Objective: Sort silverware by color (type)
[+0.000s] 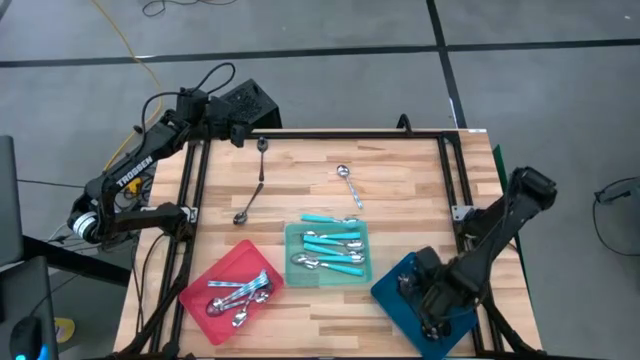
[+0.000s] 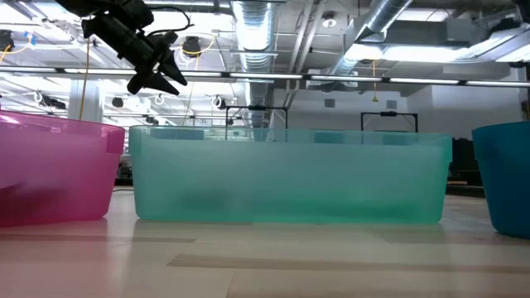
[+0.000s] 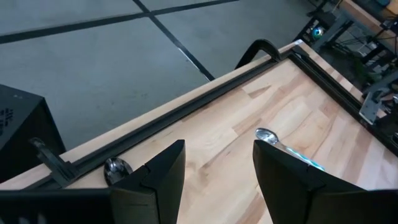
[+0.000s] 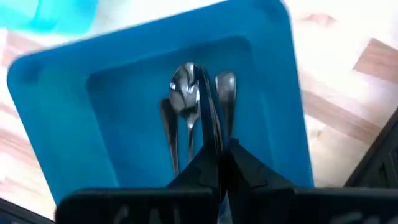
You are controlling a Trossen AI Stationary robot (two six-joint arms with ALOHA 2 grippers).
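Beside the teal tray (image 1: 292, 262), the right gripper (image 4: 214, 140) hangs closed over dark spoons (image 4: 180, 118) in the blue tray (image 1: 392, 292), while the left gripper (image 1: 243, 137), fingers apart and empty, hovers near a dark spoon (image 1: 262, 150) on the surface (image 1: 400, 170).

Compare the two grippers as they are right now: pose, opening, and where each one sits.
The left gripper is open, its two fingers well apart, while the right gripper is shut, fingers pressed around a spoon. The left gripper hangs over the table's far left edge near a dark spoon; the right gripper hangs over the blue tray, above the shiny spoons lying in it. Only the right gripper visibly holds a spoon.
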